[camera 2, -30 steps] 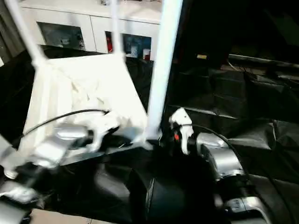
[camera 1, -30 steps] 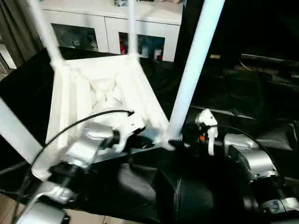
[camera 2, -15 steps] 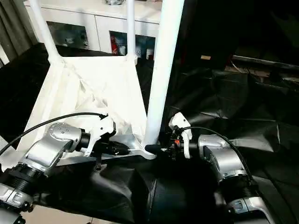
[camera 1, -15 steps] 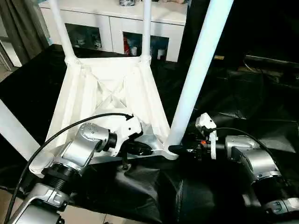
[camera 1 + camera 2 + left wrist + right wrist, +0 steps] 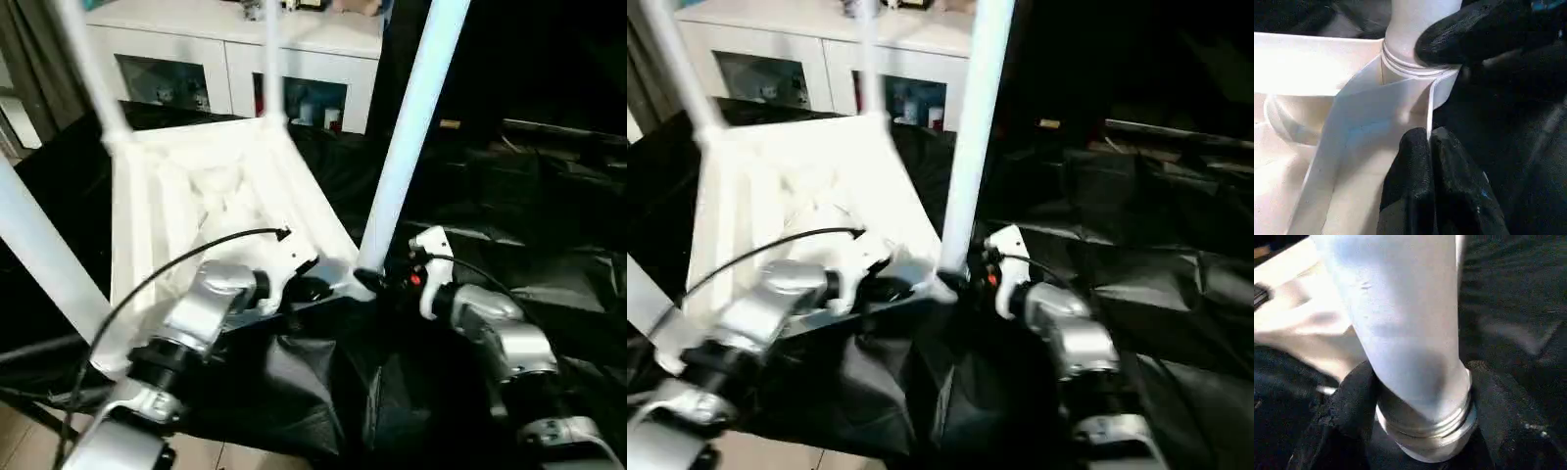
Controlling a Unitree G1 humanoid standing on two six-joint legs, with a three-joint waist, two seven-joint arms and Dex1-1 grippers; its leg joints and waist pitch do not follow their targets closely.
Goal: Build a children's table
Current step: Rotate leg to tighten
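Both arms reach in at the near corner of the upturned children's table on the black-draped work table.
Right gripper clamps the near leg's threaded base; left gripper pinches the corner rim between its fingers.

The small white plastic children's table lies upside down on my black-draped surface, legs up. My left tool meets its near rim; my right tool straddles the near-right leg. A white glass-door cabinet stands behind.
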